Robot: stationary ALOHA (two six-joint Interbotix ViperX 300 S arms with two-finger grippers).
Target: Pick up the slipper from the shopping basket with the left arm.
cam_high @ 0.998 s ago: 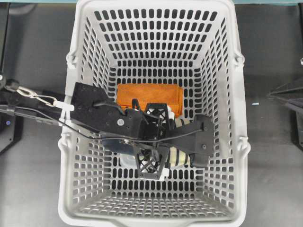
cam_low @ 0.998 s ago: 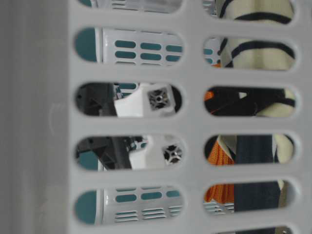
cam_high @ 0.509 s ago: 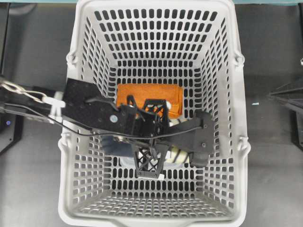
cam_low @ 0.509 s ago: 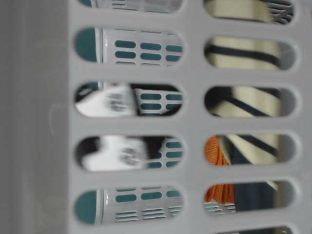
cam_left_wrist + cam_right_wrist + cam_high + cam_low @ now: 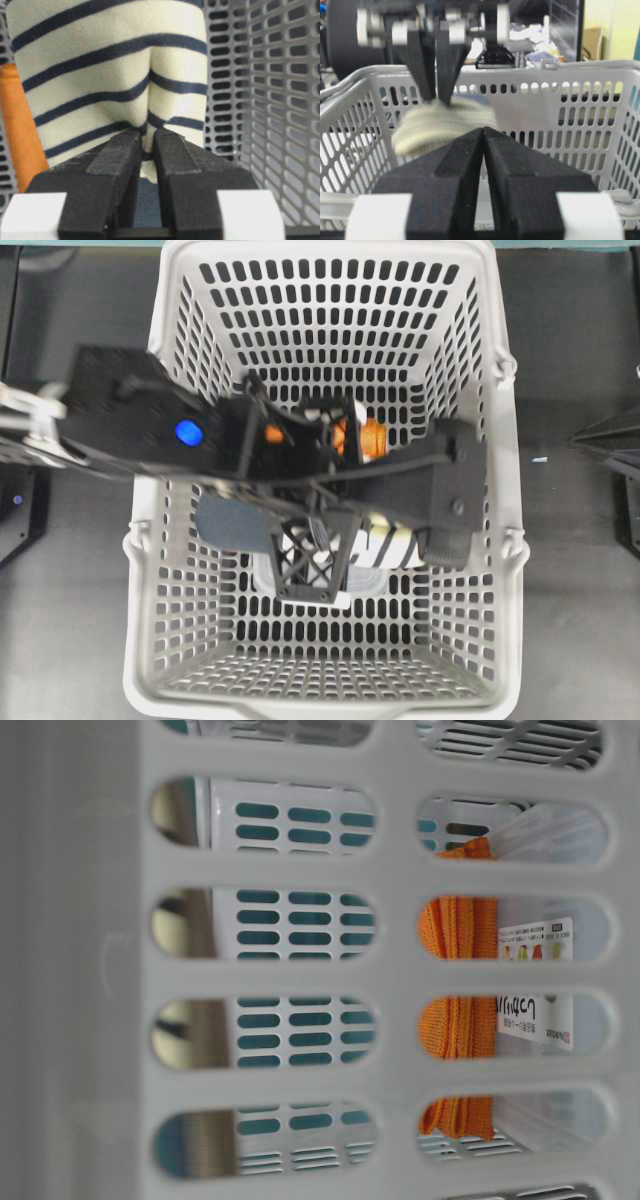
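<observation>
Status: the left hand (image 5: 146,145) has closed on the soft cream fabric slipper with thin navy stripes (image 5: 107,75) and has risen with it. A second ago the lattice fingers stood wide around the slipper low in the basket; the left wrist view now shows both black pads (image 5: 117,155) pinching a fold of the striped upper, the fabric puckered at the pinch.

Location of the slipper: it hangs from the hand inside the large light-grey plastic shopping basket with slotted walls (image 5: 470,370), clear of the floor. In the right wrist view it appears as a blurred cream mass (image 5: 445,131) at about rim height, below the descending fingers. In the table-level view the striped fabric seen earlier through the right-hand slots now shows at the left edge of the left-hand slots; the orange folded cloth (image 5: 458,975) and a labelled clear packet (image 5: 535,975) remain on the right.

Assessment: grasp achieved, lift under way; the slipper does not appear fully clear of the basket.

Arm pose: the left arm (image 5: 130,425) reaches in over the left wall, wrist pitched down, fingers pointing downward.

Right hand (image 5: 484,145): closed on nothing, parked outside the basket.
</observation>
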